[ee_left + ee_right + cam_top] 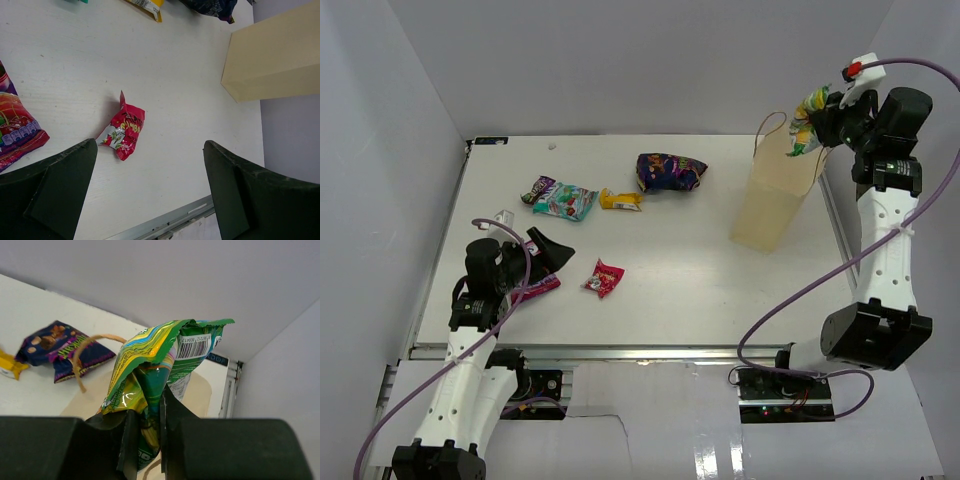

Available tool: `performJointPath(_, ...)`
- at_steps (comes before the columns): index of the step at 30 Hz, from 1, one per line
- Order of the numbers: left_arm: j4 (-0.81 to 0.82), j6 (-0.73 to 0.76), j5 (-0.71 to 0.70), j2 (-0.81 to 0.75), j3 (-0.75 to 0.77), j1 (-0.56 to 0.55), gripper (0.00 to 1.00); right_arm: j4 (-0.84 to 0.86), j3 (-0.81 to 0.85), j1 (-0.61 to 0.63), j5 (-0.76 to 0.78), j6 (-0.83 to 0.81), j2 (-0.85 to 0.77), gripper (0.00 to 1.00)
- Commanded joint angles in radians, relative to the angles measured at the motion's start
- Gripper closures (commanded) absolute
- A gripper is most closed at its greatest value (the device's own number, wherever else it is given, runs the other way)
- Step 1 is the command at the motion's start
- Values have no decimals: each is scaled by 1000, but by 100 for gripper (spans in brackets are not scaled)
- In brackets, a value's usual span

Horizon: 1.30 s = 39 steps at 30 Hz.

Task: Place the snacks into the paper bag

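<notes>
The tan paper bag (776, 195) stands at the right of the table, also in the left wrist view (272, 55). My right gripper (817, 122) is shut on the green-yellow packet (150, 370) and holds it over the bag's open top. My left gripper (548, 250) is open and empty near the front left. On the table lie the small red packet (604, 277), the magenta pink packet (535, 287) beside my left gripper, the teal packet (560, 198), the yellow packet (620, 200) and the dark purple packet (668, 171).
White walls enclose the table at the back and sides. A metal rail (620, 350) runs along the front edge. A purple cable loops from the right arm (885, 250) down to its base.
</notes>
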Motion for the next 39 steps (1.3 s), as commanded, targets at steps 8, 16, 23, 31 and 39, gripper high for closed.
performJointPath(8,44,-6,26,8,-11,-2,2,-75,-16,54,120,-219,48,59)
performJointPath(16,43,-6,25,8,-13,-2,2,-144,45,60,-41,-252,5,31)
performJointPath(23,61,-3,32,31,-11,-2,2,-437,191,333,-246,-508,30,28)
performJointPath(31,47,-9,41,14,-8,-2,2,-496,333,735,349,-564,440,10)
performJointPath(39,9,-35,22,-47,-23,-2,2,-244,479,758,600,-864,750,10)
